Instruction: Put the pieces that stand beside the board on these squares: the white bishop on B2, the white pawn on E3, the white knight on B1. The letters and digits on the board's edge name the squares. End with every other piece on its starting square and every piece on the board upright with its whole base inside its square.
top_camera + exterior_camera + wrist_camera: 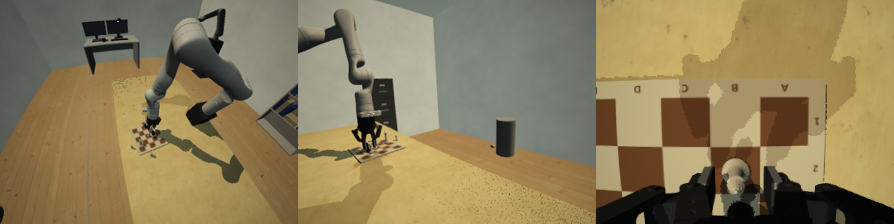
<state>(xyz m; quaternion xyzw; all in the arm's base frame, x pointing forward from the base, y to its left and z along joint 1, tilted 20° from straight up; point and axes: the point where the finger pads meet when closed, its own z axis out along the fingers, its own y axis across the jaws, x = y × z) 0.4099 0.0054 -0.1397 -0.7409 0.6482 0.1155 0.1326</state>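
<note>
Warm light on tan surface; hard-edged arm shadows; far walls dim, gray; small pieces coarse.

Slim gaps beside piece (735, 172), seemingly.

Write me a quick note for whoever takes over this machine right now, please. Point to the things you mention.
Gripper (152, 132) (370, 147) (739, 179): open, fingers either side of a pale piece, holding nothing.
Pale piece, apparently the white bishop (735, 169): standing on B2, base inside the square.
Done: B2, if that is the bishop.
Left: two pieces, first piece (132, 147) and second piece (153, 155), stand beside the board (142, 149) (360, 160) (686, 120); probably pawn and knight, too small to tell apart. B1 (725, 127) has no piece; E3 is unclear.
Suggest lifting straight up, clear of the bishop.
</note>
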